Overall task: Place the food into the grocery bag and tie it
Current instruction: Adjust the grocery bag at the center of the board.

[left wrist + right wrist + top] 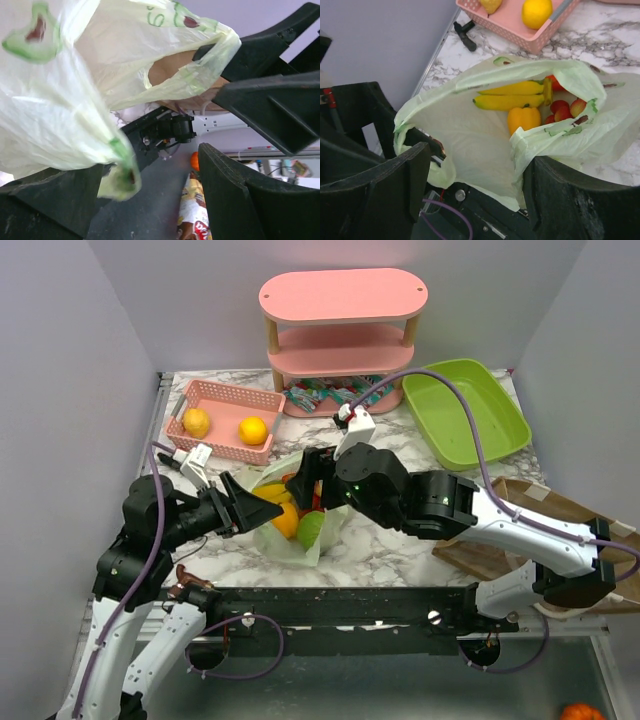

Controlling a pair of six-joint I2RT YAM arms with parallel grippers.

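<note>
The marble table (400, 550) carries a pink three-tier shelf (343, 325) at its far edge, with a lime-green tray (465, 410) to the right of the shelf and a flat brown paper bag (545, 512) lying near the right arm. The grocery bag (296, 530) sits in the middle of the table towards the near edge, between the two arms, its mouth open and facing upward. A pink basket (225, 405) stands at the far left, close behind the bag, with two round yellow fruits (253, 430) inside. The left gripper (152, 165) comes at the bag from the left. Its jaws are spread wide and clamp nothing, though thin printed film drapes against one finger (50, 200). The right gripper (479, 160) hovers over the bag's mouth from the right. Its jaws are also parted, and the bag's rim lies slack across the gap and against both fingers without being pinched. Inside the bag lie the yellow bananas (512, 95) side by side, the orange bell pepper (523, 119) just below them, and the small red fruits (562, 110) beside the pepper towards the bag's right wall. The snack packets (318, 395) lie on the shelf's lowest tier, outside the bag.
</note>
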